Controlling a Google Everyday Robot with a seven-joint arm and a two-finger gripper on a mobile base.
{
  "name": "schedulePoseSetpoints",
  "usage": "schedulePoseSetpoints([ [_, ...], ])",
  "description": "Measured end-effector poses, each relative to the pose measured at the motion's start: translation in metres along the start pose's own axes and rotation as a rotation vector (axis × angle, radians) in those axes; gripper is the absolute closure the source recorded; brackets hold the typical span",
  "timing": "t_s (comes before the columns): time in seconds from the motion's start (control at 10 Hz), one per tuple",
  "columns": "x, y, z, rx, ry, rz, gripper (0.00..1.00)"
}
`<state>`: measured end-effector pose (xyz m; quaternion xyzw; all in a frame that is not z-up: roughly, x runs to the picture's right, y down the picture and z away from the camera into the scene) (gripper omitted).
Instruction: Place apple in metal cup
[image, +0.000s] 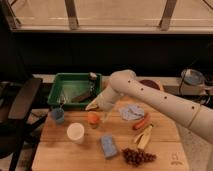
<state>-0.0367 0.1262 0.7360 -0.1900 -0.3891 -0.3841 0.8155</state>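
Wooden surface (165, 150): a pale board filling the lower half of the frame, with all the small things on it.
Arm (150, 97): white, coming in from the right edge, bent at centre frame and reaching down and left.
Tool (99, 111): at centre frame, low over the surface just in front of the tray, directly above and right of the apple; it is part open, not clenched on the fruit.
Apple (93, 119): yellow-orange, at centre frame just below the tool, right of the blue cup and up and right of the white cup; it is not held, but whether it rests on the wood itself cannot be told.
Metal cup (61, 102): a small shiny shape left of centre, at the tray's front left corner just above the blue cup, apart from the apple.
Green tray (75, 80): upper left of centre, with a few dark items inside.
Blue cup (58, 116): left side of the surface.
White cup (75, 132): lower left of centre.
Blue sponge (108, 146): lower centre.
Grapes (137, 156): dark bunch, lower right of centre.
Banana (144, 137): just above the grapes.
Carrot (141, 122): orange, above the banana.
Cloth (131, 111): blue-grey, right of the tool.
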Motion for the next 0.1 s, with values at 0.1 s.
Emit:
schedulePoseSetpoints([
  [0.1,0.0019,0.0021,-0.0071,0.012,0.021,0.016,0.36],
])
